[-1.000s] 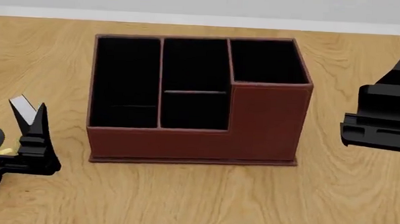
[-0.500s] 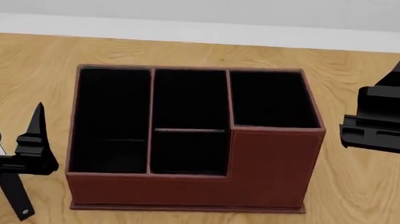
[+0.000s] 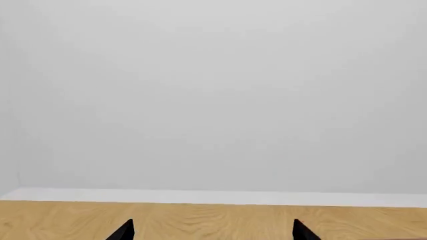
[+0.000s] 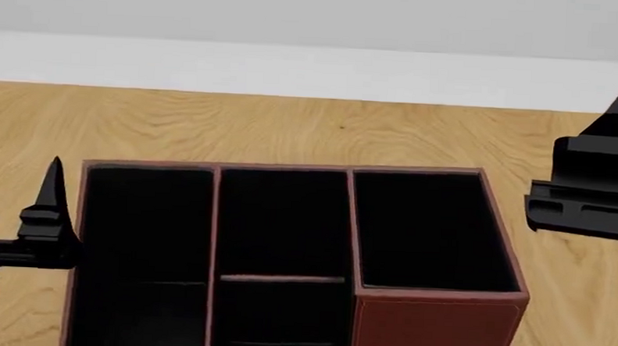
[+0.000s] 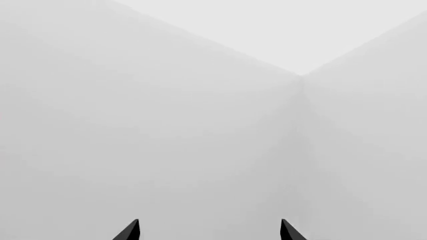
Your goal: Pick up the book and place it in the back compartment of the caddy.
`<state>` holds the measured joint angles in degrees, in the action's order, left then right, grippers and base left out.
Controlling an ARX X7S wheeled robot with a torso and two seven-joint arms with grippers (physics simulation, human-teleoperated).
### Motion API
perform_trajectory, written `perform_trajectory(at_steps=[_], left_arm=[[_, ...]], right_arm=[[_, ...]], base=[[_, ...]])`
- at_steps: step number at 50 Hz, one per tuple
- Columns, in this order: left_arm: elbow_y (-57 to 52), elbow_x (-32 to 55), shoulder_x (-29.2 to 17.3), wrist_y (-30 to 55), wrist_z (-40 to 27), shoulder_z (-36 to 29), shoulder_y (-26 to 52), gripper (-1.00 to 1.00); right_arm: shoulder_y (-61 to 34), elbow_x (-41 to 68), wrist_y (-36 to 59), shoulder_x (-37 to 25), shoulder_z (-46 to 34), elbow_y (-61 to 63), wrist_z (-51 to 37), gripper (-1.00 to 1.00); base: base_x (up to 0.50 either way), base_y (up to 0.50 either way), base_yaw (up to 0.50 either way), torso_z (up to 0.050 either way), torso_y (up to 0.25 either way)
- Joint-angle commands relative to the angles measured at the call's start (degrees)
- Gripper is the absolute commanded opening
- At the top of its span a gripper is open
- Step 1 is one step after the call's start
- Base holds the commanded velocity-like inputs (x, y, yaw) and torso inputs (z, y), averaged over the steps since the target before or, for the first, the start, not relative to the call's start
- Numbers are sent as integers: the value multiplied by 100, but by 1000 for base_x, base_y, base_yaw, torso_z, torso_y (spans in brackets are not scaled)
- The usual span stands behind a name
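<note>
The caddy (image 4: 433, 331) is a dark red-brown box with black-lined cells, at the bottom centre of the head view, and its front is cut off by the frame. The book is not in any view. My left gripper (image 4: 49, 201) hovers just left of the caddy's left wall; only one finger shows, pointing up. In the left wrist view the left gripper (image 3: 212, 232) is open and empty over bare table. My right gripper (image 5: 208, 231) is open and empty, facing the wall. The right arm's black body (image 4: 589, 197) is right of the caddy.
The wooden table (image 4: 290, 129) reaches back to a white baseboard (image 4: 292, 71) and a grey wall. The left wrist view shows table wood (image 3: 213, 217) ahead of the fingers, then wall. The right wrist view shows only a room corner.
I have moved forward, closer to the caddy. The caddy has slid down the frame, and the table's far edge and the wall have moved down too. The left gripper has kept nearly the same pose in the head view, and one finger still shows.
</note>
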<state>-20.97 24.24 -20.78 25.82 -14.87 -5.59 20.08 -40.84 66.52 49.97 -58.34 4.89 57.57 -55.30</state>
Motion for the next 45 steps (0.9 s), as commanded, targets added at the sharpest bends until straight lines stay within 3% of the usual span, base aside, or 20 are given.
perform_trajectory(at_steps=[1,27,45], left_arm=[[18,28,-11,-42,-7,21,-10,100],[-20,-52,-83,-40,-54,-86,20,100],[6,-38,-85,-30,-94,-115,12,100]], right_arm=[[45,-21,-78,-29,-12,-10,-4,100],[95,-30,-233,-119,4,-2,-26,100],[177,-42,-326,-190,-11,9,-58,100]], base=[[0,0,0,0,11],[-1,0,0,0,0],[0,0,0,0,-163]])
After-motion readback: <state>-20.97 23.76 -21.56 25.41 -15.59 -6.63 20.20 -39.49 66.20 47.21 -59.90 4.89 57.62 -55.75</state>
